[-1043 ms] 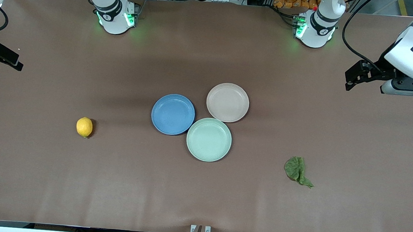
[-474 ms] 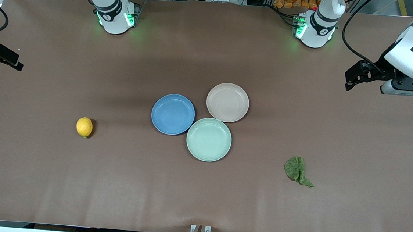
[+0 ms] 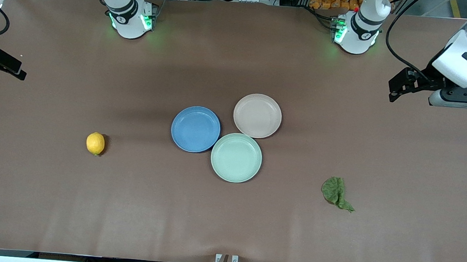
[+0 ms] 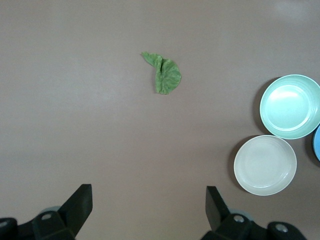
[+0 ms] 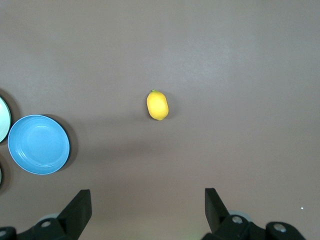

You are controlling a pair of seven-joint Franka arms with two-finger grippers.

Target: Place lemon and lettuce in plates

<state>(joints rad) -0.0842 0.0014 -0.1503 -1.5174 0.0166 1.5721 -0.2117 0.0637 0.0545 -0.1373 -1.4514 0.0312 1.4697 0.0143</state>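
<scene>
- The lemon (image 3: 95, 143) lies on the brown table (image 3: 226, 222) toward the right arm's end, well apart from the blue plate (image 3: 195, 129).
- The lettuce (image 3: 336, 192) lies toward the left arm's end, nearer the front camera than the beige-pink plate (image 3: 257, 116).
- The right gripper (image 5: 147, 210) hangs high over its table end, fingers wide apart and empty, closest to the lemon.
- The left gripper (image 4: 149, 210) hangs likewise over its end, fingers spread, closest to the lettuce.
</scene>
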